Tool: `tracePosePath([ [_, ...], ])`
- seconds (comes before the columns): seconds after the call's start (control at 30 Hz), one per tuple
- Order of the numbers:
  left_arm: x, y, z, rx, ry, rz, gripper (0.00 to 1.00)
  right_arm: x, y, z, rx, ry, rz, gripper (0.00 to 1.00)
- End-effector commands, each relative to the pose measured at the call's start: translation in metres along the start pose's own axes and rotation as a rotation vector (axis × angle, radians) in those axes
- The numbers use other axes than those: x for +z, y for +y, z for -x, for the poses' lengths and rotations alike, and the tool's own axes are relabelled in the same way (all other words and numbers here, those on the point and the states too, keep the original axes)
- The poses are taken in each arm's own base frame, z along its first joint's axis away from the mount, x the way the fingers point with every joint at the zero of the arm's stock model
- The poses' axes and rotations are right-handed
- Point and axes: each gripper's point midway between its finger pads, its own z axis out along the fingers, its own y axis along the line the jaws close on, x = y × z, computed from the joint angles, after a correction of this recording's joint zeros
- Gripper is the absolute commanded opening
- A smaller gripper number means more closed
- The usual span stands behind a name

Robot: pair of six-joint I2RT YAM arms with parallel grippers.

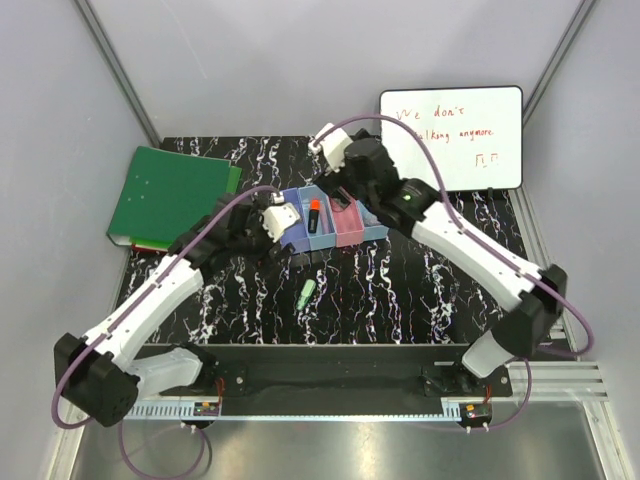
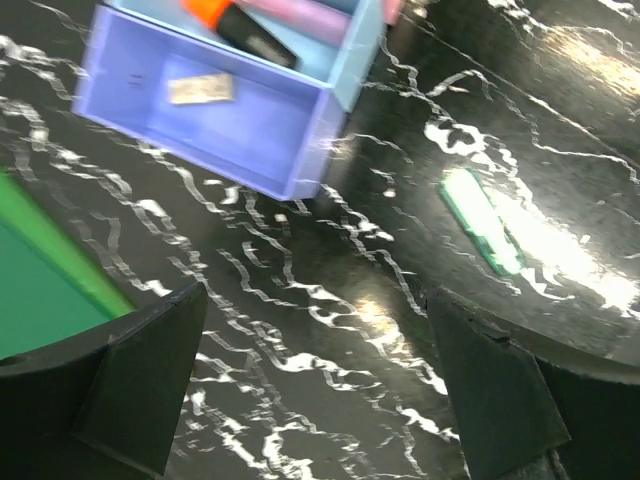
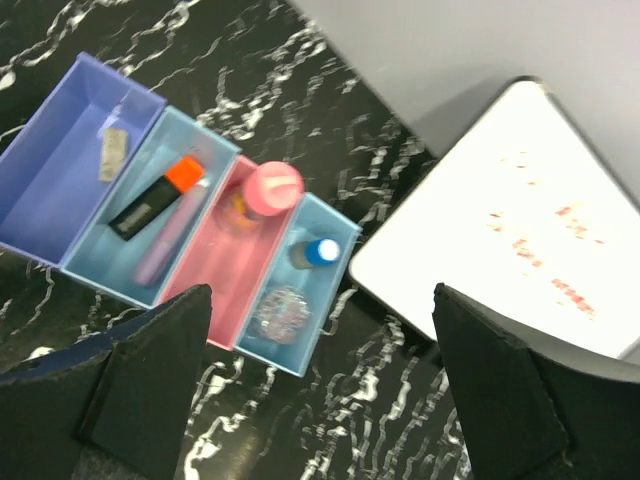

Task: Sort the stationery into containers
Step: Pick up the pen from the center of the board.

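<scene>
Left gripper (image 2: 320, 420) is spread wide open with nothing pinched, and only bare table (image 2: 300, 330) is seen between the two fingers (image 2: 140, 400). The green highlighter (image 2: 482, 220) is found lying flat on that table, ahead of the fingertips and off toward the finger on the right of the wrist view, well clear of both. Further ahead on the other finger's side, a corner of the purple-blue bin (image 2: 260, 140) is seen with the beige eraser (image 2: 200, 90) lying in it. A strip of green binder (image 2: 40, 290) is caught just beside that same finger. Right gripper (image 3: 320, 400) is held open too, empty, above the row of bins (image 3: 50, 195), which is seen ahead of its fingers and mostly toward the finger on the left of that view. Already sorted: orange-capped black marker (image 3: 155, 197) and pink highlighter (image 3: 165, 245) side by side in the light blue bin, pink-capped tube (image 3: 273, 188) in the pink one, blue-capped bottle (image 3: 318, 252) and clear round jar (image 3: 283, 308) in the end bin. A whiteboard (image 3: 520, 220) with red writing is laid out beyond the other finger. The surface is black with white marble veining and some glare, and it's boxed in by pale grey walls and metal corner posts.
</scene>
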Motion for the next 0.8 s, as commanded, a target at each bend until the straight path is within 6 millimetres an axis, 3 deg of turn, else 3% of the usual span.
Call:
tracePosePath([
  [0.0,0.004,-0.001,0.017,-0.070,-0.025,0.051,0.98,-0.044,-0.051,0.009,0.018,-0.042,-0.126,0.99],
  [0.13,0.014,-0.013,0.010,-0.141,0.026,0.077,0.97,-0.060,-0.072,0.006,0.020,-0.050,-0.177,0.99],
  [0.17,0.016,-0.023,0.013,-0.161,0.028,0.068,0.97,-0.065,-0.077,0.006,0.013,-0.054,-0.186,0.99],
  [0.23,0.018,-0.026,0.009,-0.183,0.057,0.113,0.97,-0.068,-0.082,0.006,0.012,-0.058,-0.196,0.99],
  [0.43,0.038,-0.070,0.008,-0.304,0.163,-0.019,0.99,-0.068,-0.084,0.012,0.007,-0.073,-0.195,1.00],
  [0.77,0.079,-0.084,-0.034,-0.349,0.362,-0.035,0.98,-0.069,-0.083,0.011,0.003,-0.086,-0.193,1.00],
])
